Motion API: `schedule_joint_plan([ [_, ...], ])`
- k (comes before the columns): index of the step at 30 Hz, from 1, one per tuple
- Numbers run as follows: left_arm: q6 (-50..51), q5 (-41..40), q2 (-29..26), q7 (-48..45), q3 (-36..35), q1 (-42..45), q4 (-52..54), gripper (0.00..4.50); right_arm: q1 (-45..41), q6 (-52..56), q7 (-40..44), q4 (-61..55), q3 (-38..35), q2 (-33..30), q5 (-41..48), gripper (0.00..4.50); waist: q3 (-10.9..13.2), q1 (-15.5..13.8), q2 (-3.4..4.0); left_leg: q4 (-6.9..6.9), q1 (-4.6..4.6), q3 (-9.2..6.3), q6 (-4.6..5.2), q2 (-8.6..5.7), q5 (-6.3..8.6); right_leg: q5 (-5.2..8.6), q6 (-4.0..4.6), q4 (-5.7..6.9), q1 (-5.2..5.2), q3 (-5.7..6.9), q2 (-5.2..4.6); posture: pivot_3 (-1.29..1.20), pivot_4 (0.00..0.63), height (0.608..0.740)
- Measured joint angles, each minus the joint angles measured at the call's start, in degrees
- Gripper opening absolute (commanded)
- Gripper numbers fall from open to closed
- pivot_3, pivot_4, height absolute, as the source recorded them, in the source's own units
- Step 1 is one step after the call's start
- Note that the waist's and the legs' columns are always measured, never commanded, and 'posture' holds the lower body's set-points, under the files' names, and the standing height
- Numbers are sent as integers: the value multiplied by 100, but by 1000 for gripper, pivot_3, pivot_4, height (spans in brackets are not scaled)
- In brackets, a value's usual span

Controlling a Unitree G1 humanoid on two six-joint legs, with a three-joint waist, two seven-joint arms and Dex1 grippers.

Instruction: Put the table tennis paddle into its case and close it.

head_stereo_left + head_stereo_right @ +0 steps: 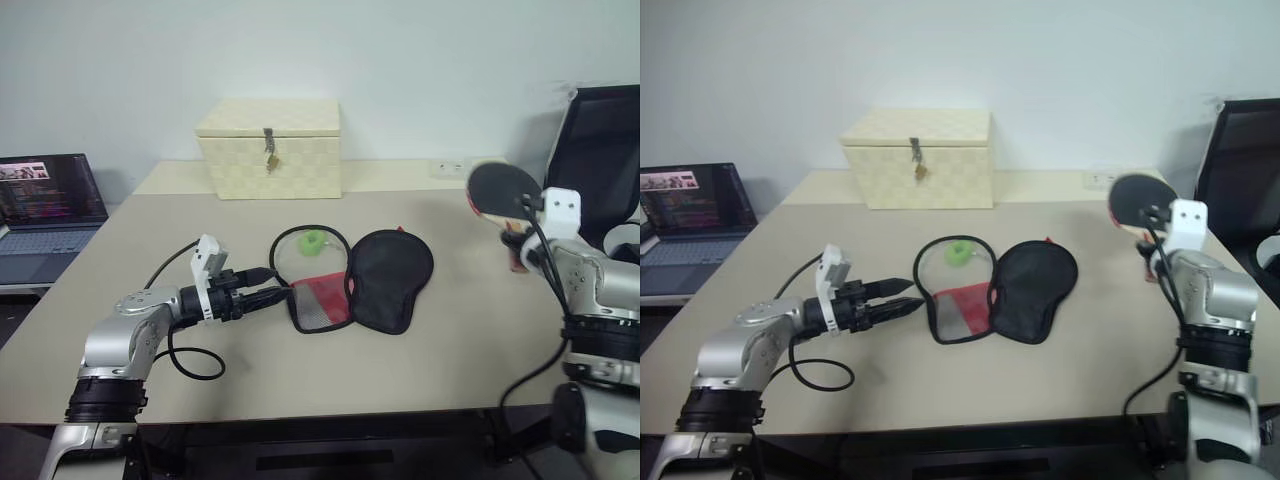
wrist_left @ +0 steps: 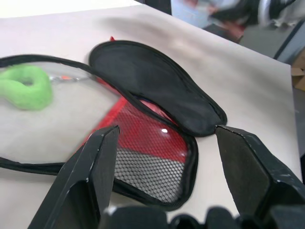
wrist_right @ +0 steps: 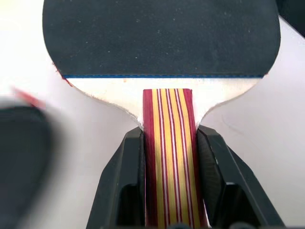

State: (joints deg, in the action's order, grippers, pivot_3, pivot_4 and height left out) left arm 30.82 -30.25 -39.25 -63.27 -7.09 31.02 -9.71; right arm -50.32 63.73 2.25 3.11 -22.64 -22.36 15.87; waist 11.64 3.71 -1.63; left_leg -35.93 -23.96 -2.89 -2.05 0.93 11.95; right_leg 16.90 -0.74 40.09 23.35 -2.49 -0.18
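The desk [image 1: 300,370] is a wide pale slab with a cream woven box [image 1: 270,148] at its far edge and a laptop [image 1: 45,215] on a lower surface off its left side. Nearer than the box, about mid-desk, lies the case [image 1: 355,280], unzipped and spread flat: its black flap lies to the right, its red-and-black mesh pocket toward the near side, and its zipper rim loops out to the left around a small green object [image 1: 314,240]. Bare desk surrounds the case, widest toward the near edge and the right.

The left end effector [image 1: 268,293] sits low just left of the case, its fingers apart, their tips close to the mesh pocket. The left wrist view adds that the two fingers [image 2: 90,176] frame the pocket's corner with nothing between them.

Well to the right of the case, the right end effector [image 3: 167,160] holds the table tennis paddle [image 1: 503,190] above the desk, blade upright in the head views. The right wrist view shows its fingers clamped on both sides of the striped handle, just below the black rubber face.
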Motion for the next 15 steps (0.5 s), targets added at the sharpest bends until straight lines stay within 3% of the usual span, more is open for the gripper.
schedule_joint_plan([
  [6, -30, 2, 40, 19, 4, 18, -42, 3472, 269, 1624, -1136, -1540, -209, 2780, 120, 1111, -1, -52, 2, -9, 1, -10, -5, -10, -4, 4, 14, 28, 0, 0, -2, 0, 150, 740],
  [10, -34, 1, 87, 32, -7, 54, -48, 3472, 313, 1553, -1549, -1567, -88, 2949, 77, 1110, -3, -224, -2, -16, -22, -18, -9, -39, -6, -2, 0, 2, -2, 16, -15, 0, 150, 740],
  [15, -34, 1, 86, 65, -6, 39, -45, 3472, 323, 1048, -1731, -1227, 108, 2951, 64, 1110, -3, -178, -2, -12, -21, -4, -8, -34, -5, -9, -11, -10, 0, 15, -19, 0, 150, 740],
])
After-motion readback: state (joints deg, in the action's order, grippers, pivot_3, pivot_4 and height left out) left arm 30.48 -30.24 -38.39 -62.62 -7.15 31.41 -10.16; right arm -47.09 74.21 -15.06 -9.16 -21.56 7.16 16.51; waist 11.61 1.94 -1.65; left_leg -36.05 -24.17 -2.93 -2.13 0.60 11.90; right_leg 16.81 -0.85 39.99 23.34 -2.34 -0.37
